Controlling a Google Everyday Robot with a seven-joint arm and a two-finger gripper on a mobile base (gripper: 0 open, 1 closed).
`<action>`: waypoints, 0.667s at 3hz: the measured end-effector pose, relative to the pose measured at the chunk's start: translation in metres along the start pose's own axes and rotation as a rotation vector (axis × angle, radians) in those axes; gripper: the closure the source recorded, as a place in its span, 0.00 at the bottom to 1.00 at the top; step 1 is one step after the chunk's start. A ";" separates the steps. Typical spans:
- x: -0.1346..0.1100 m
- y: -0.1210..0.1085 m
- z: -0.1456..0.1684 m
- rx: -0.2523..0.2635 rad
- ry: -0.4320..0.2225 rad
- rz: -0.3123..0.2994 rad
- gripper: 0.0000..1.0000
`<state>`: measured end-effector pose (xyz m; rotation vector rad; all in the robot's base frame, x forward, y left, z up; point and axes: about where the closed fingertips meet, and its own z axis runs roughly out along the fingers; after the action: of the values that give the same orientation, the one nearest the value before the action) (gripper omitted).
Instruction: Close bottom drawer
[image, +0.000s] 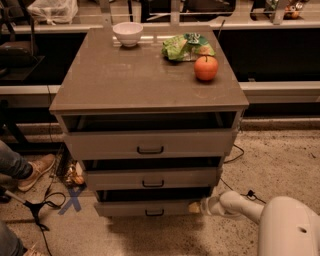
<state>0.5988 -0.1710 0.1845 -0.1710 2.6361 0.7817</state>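
**A:** What is the setting?

**B:** A speckled floor with loose cables. On it stands a grey-brown desk (125, 85) carrying a white bowl (128, 33), a green bag (186, 46) and an apple (206, 68).

**A:** And the bottom drawer?

**B:** The bottom drawer (130, 207) is lowest of three, just above the floor. It stands out a little, with a dark gap over its front panel.

**A:** Where is the tool?

**B:** The tool (196, 206) is low on the right, at the right end of that panel and seemingly touching it. I cannot tell how far open it is, and it has hold of nothing that I can make out.

**A:** How much is left?

**B:** I judge the task mostly done. A short push inward remains.
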 end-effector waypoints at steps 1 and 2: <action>-0.014 -0.003 0.001 -0.008 -0.028 -0.007 1.00; -0.022 -0.015 -0.006 -0.005 -0.065 0.013 1.00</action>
<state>0.6206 -0.1867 0.1899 -0.1277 2.5770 0.7854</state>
